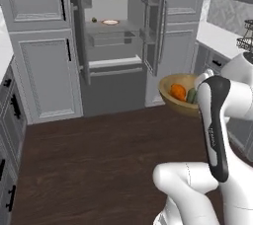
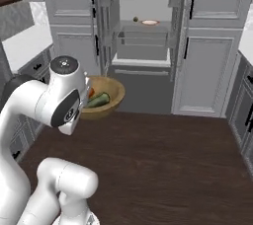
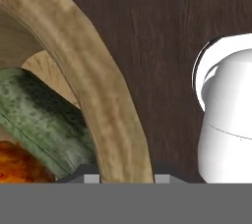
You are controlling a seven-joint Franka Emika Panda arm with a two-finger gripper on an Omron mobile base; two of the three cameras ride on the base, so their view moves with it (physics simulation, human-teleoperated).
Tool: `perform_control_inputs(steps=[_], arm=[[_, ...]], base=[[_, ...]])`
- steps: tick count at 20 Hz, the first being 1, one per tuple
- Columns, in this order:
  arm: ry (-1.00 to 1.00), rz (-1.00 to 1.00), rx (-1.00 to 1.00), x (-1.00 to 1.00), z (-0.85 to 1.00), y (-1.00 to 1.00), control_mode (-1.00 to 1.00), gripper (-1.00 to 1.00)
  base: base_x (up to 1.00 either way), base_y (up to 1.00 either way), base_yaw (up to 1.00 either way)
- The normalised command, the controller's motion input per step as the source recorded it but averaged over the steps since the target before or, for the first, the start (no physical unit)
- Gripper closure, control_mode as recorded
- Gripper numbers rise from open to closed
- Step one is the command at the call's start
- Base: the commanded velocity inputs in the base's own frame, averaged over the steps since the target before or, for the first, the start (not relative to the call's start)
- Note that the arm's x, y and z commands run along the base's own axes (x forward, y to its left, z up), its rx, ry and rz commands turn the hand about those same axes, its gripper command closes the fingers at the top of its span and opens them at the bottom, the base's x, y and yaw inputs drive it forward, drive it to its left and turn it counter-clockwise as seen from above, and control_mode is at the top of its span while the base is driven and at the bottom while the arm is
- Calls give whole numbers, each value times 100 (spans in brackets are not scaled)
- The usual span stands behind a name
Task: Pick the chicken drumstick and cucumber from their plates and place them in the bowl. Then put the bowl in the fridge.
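Bowl [image 1: 174,95]: round, deep, brown wood with a thick grained rim and a paler olive-tan inside. It is held up in the air over the dark wood-plank floor [image 1: 99,160], in front of the open fridge [image 1: 116,46], beside the arm's upper link.

Chicken drumstick [image 1: 178,91]: glossy orange-brown lump lying inside the bowl; in the hand view only a mottled orange corner [image 3: 19,161] shows at the lower left.

Cucumber [image 2: 98,100]: short dark green cylinder with rounded ends and speckled skin, lying in the bowl just beside the drumstick, touching it in the hand view.

Pincer [image 3: 125,178]: closed narrow on the bowl's rim, one dark fingertip on each side of the wooden wall, the rim passing between them. In the base views the arm hides the fingers.

Fridge: tall, dark grey, both flat doors swung open; grey shelves and a drawer inside, door bins on the inner faces. On a middle shelf sits a small pale flat dish [image 1: 110,21] and a small dark object [image 1: 94,19], possibly a piece of food, too small to tell.

Cabinets [image 1: 44,71]: grey, panelled, with dark bar handles, flanking the fridge.

Counter [image 1: 220,36]: white top, at the right of the left base view, with a dark wire rack [image 1: 245,39] at its edge.
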Motion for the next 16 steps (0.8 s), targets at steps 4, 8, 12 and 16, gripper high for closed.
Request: perform_control_inputs(steps=[4, 8, 12, 16], arm=[[0, 0, 0, 0, 0, 0, 100, 100], [0, 0, 0, 0, 0, 0, 100, 100], [0, 0, 0, 0, 0, 0, 100, 100], [0, 0, 0, 0, 0, 0, 100, 100]], base=[[100, -20, 16], [100, -4, 26], [100, -46, 24], [94, -43, 4]])
